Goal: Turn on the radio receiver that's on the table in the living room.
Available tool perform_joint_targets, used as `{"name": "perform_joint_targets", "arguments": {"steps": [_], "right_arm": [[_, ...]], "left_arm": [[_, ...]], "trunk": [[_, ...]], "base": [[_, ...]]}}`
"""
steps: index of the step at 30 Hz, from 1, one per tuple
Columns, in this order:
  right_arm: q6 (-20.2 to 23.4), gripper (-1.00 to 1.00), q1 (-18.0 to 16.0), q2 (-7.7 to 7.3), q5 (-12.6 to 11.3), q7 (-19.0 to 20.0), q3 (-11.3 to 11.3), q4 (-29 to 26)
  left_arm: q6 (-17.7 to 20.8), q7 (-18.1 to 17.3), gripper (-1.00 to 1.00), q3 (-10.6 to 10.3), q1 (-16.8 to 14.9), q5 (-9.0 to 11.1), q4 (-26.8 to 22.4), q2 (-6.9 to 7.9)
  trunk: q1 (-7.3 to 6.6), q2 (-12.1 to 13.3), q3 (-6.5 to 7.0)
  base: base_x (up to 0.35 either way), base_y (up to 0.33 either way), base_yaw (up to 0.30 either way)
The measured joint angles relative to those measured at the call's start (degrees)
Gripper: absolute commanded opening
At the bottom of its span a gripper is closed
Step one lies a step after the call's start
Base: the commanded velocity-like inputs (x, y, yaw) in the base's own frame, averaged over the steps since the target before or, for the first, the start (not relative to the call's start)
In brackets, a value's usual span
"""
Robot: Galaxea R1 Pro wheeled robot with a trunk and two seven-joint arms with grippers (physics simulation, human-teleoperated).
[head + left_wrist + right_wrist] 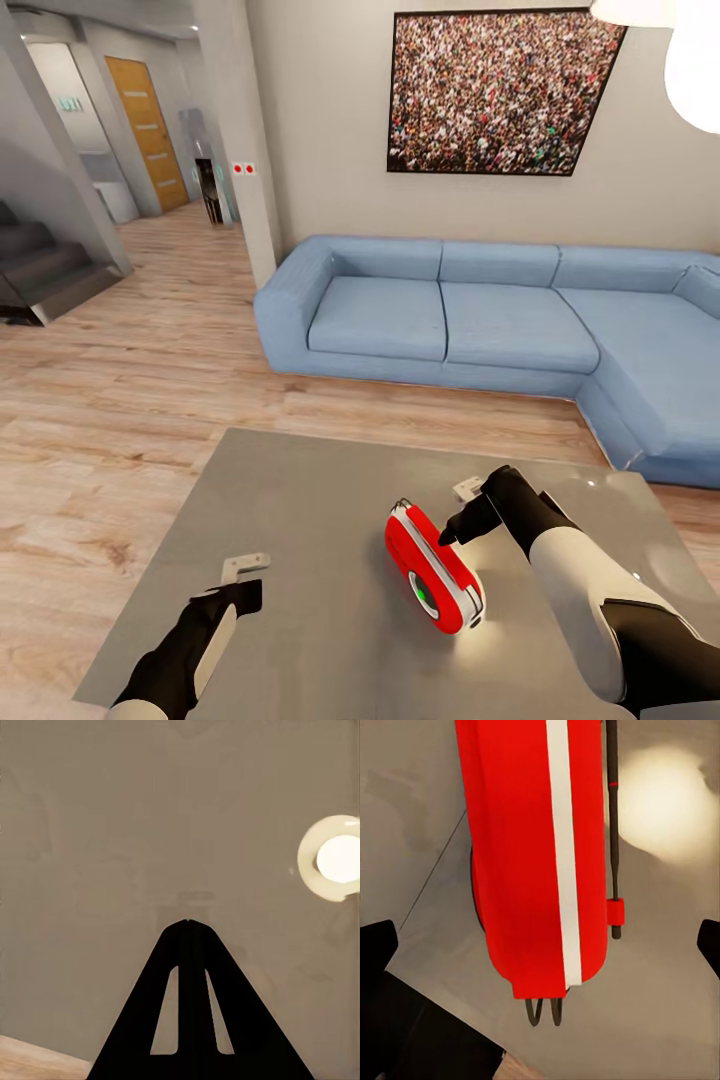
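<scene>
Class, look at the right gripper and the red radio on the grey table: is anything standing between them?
Nothing visible does. The right gripper is open and sits right beside the radio receiver, which stands on the table. In the right wrist view the radio lies between the spread fingers, with bare tabletop around it.

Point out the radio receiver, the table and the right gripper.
radio receiver (432,560): head view, on its red body beside the white rim.
table (300,520): head view, on a bare part of the grey top.
right gripper (458,512): head view, midway between its fingertips, close by the radio's far end.
</scene>
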Motion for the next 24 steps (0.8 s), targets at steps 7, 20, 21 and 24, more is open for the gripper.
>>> {"name": "perform_joint_targets", "arguments": {"steps": [7, 20, 21, 24], "right_arm": [[0.00, 1.00, 0.00, 0.00, -0.02, 0.00, 0.00, 0.00], [0.00, 1.00, 0.00, 0.00, -0.05, 0.00, 0.00, 0.00], [0.00, 1.00, 0.00, 0.00, -0.05, 0.00, 0.00, 0.00], [0.00, 1.00, 0.00, 0.00, -0.05, 0.00, 0.00, 0.00]], "left_arm": [[0.06, 0.00, -1.00, 0.00, 0.00, 0.00, 0.00, -0.04], [0.05, 0.00, -1.00, 0.00, 0.00, 0.00, 0.00, -0.08], [0.06, 0.00, -1.00, 0.00, 0.00, 0.00, 0.00, -0.08], [0.07, 0.00, -1.00, 0.00, 0.00, 0.00, 0.00, -0.09]], "trunk": [[-1.54, 2.81, 1.26], [-4.39, 8.02, 3.59], [-4.61, 8.42, 3.77], [-5.27, 9.62, 4.31]], "base": [[-0.136, -0.052, 0.000], [-0.294, -0.131, 0.000], [-0.301, -0.135, 0.000], [-0.301, -0.135, 0.000]]}}
